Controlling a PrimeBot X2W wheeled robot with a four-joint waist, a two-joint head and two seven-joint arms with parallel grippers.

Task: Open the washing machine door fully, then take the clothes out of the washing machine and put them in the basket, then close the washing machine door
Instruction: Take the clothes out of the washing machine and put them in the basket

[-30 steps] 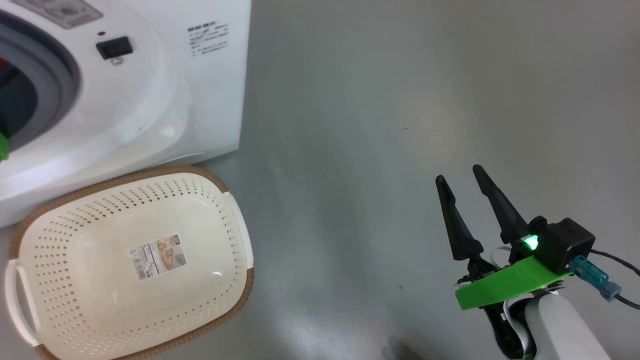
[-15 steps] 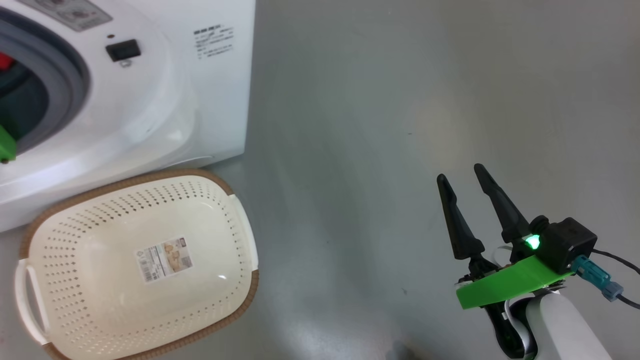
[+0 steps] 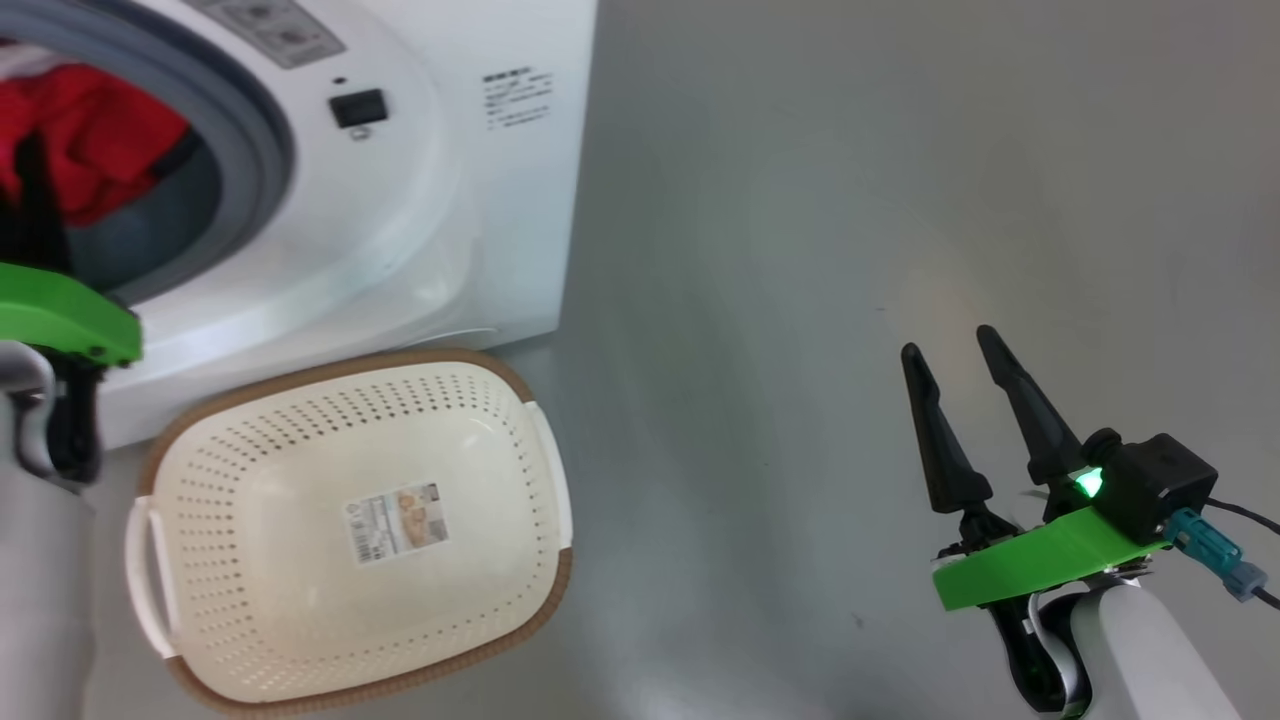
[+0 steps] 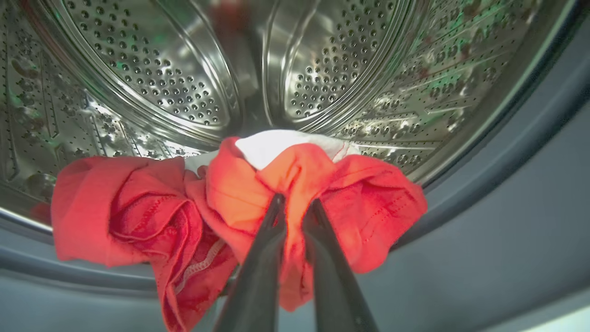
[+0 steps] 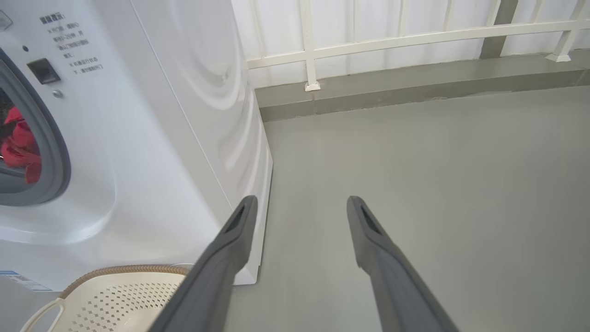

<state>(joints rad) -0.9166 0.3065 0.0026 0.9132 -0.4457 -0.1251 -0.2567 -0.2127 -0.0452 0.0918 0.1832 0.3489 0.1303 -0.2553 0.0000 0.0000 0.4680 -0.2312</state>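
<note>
Bare grey floor (image 3: 750,250) lies open right of the washing machine (image 3: 450,230). Inside its steel drum (image 4: 184,69) the left pincer (image 4: 295,205) is clamped on the red clothes (image 4: 230,198). The basket (image 3: 400,358), just before the machine, holds a paper label (image 3: 395,522). The right pincer (image 3: 948,341) gapes, holding nothing.

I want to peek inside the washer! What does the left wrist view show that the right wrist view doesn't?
Left wrist view: the shiny, holey drum up close, and the left pincer shut on the red clothes. Right wrist view: the open right pincer, the basket rim, the grey floor and a white railing. Both: the red clothes inside the washing machine.
</note>
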